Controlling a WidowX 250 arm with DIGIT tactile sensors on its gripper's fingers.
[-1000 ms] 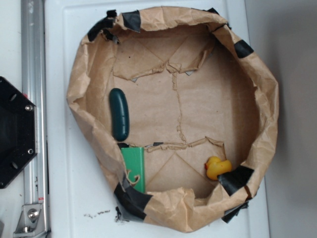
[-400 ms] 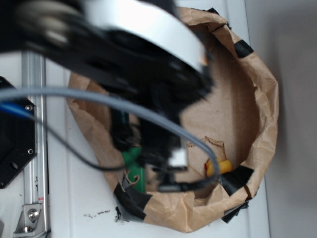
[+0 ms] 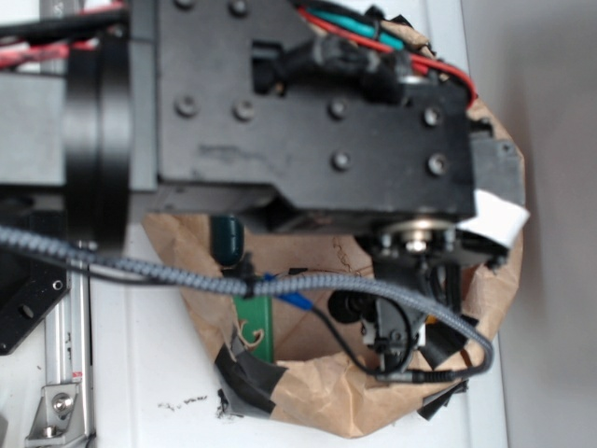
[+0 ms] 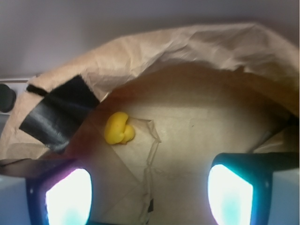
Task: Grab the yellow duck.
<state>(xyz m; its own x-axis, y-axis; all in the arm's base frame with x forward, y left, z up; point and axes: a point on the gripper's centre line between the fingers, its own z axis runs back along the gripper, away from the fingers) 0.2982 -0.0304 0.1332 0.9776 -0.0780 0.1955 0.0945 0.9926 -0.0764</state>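
Observation:
The yellow duck [image 4: 119,129] is a small glossy yellow shape lying on the brown paper floor, close under a strip of black tape [image 4: 56,112]. In the wrist view it sits ahead of my gripper [image 4: 149,194] and left of its centre line. The two fingers [image 4: 68,197] stand wide apart with only bare paper between them, so the gripper is open and apart from the duck. In the exterior view my arm [image 3: 308,112] and gripper [image 3: 403,329] hang over the lower right of the paper bowl and hide the duck.
The crumpled brown paper wall [image 4: 187,51] rises just behind the duck. A dark green oblong [image 3: 226,238] and a flat green piece [image 3: 254,322] lie at the bowl's left side. A metal rail [image 3: 70,327] and a black base [image 3: 23,299] stand left of the bowl.
My arm has swung in from the upper left and now covers most of the bowl, with the gripper over the lower right. The duck, the green oblong and the flat piece stayed put.

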